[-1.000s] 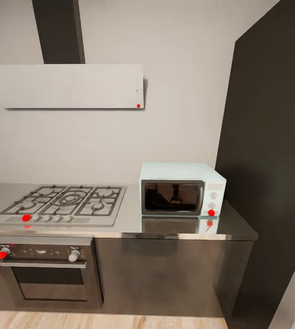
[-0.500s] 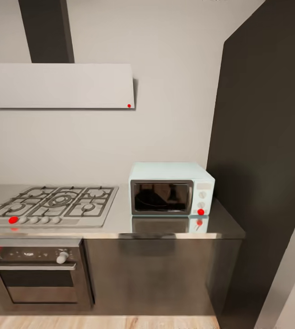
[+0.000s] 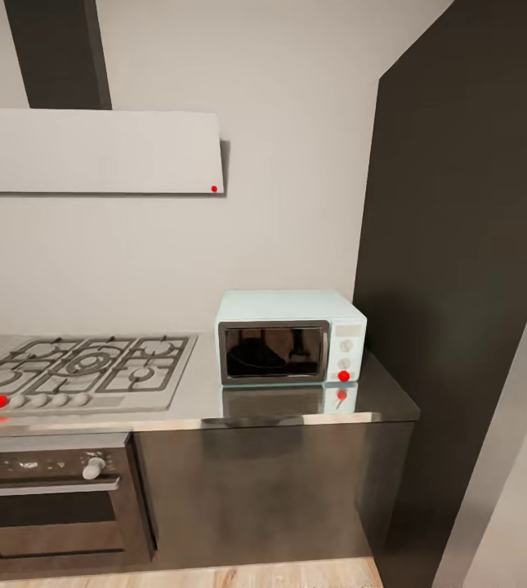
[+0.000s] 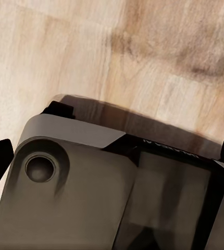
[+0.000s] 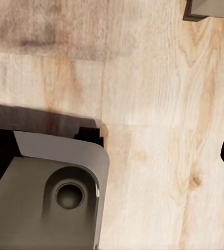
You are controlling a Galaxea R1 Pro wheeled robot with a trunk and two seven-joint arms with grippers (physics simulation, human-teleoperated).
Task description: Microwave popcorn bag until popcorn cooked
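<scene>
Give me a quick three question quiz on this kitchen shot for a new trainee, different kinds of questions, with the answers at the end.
1. True or false: the microwave has its door shut.
2. Multiple choice: what lies on the countertop beside the microwave, toward the robot's left? A) a sink B) a gas hob C) a toaster
3. Fill in: the wrist cameras both look down at a light ____ floor.

Key
1. True; the dark glass door sits flush with the front.
2. B; the gas hob is set into the worktop, above the built-in oven.
3. wood.
</scene>
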